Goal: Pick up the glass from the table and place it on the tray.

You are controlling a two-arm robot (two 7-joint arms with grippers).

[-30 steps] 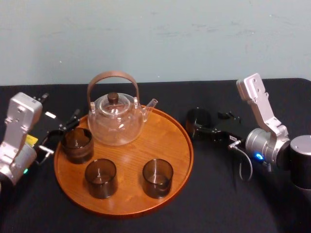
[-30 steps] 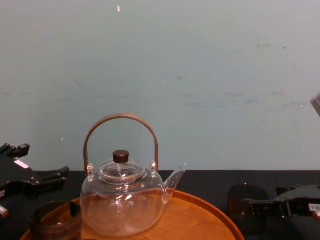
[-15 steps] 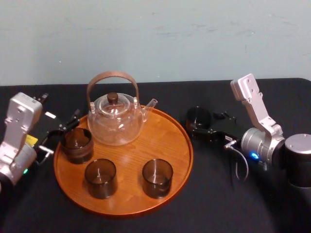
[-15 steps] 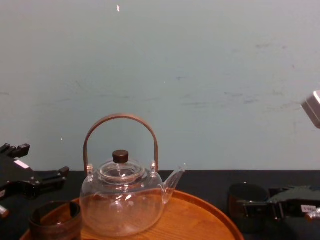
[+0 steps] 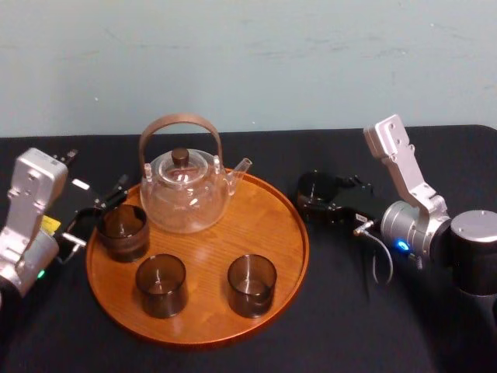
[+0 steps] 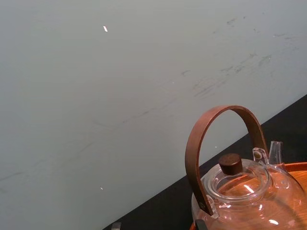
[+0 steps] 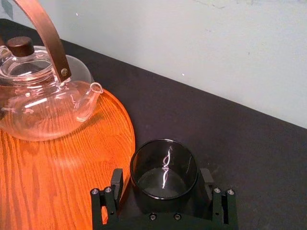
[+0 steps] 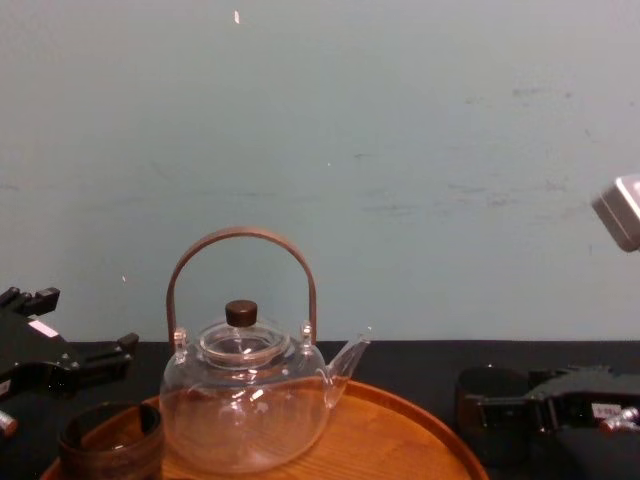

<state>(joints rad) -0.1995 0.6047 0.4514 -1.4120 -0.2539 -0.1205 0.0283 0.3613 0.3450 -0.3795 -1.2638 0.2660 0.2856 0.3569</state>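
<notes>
Grasping is in hand: the right hand point(image 7: 161, 176) is bracketing the glass point(image 5: 314, 186), standing on the table point(image 5: 342, 326) just beside the tray's point(image 5: 303, 241) right rim; it is open, not yet clenched. Next it is likely needing a lift clear over that rim. The left hand point(image 5: 93, 211) is idling, released, near the table's left edge.

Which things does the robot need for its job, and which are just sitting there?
For the job: glass on the table, right gripper open around it, tray.

Just sitting there: teapot, ridged cup, left tumbler and right tumbler, all on the tray; left gripper parked by the tray's left edge.
</notes>
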